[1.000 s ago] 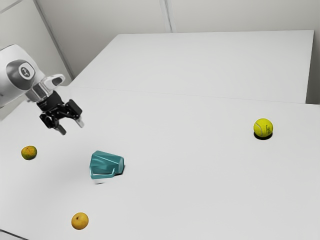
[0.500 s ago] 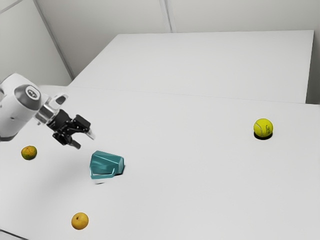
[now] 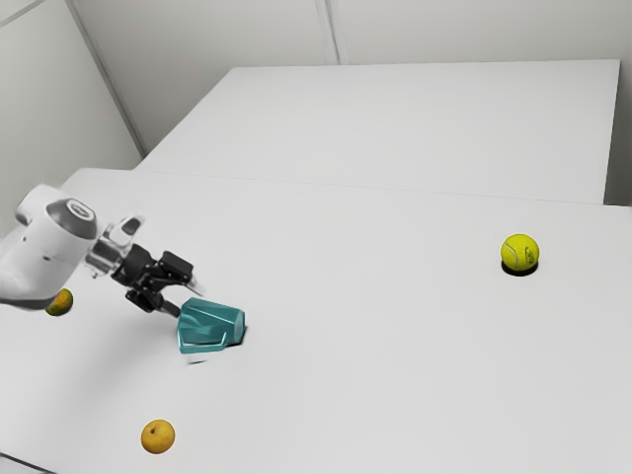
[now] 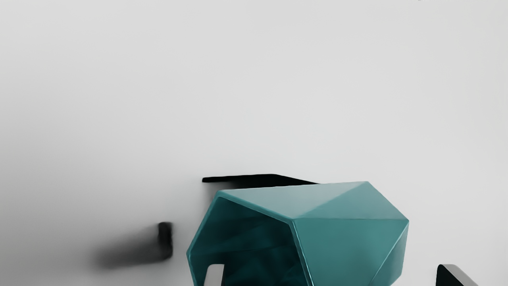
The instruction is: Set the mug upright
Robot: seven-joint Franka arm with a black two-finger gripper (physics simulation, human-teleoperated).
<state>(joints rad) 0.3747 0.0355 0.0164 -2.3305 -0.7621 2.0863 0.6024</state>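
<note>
My gripper (image 3: 188,301) is low over the table at the mug's side nearer the arm, its fingers apart. The teal faceted mug (image 3: 210,327) lies on its side, its base toward the exterior view's right. In the wrist view the mug (image 4: 341,238) shows its dark open mouth, and the gripper (image 4: 329,276) has its fingertips wide apart. One fingertip overlaps the mouth in that view, while the other stands out past the base end. I cannot tell whether either touches the mug.
A greenish-orange fruit (image 3: 60,302) sits partly behind the arm. Another orange fruit (image 3: 158,436) lies nearer the exterior view's bottom edge, and a tennis ball (image 3: 519,253) rests far off toward the right. All are on the white table (image 3: 395,346).
My gripper has come down and toward the exterior view's right, reaching the mug's near side. The arm now partly covers the greenish fruit. The mug has not moved.
</note>
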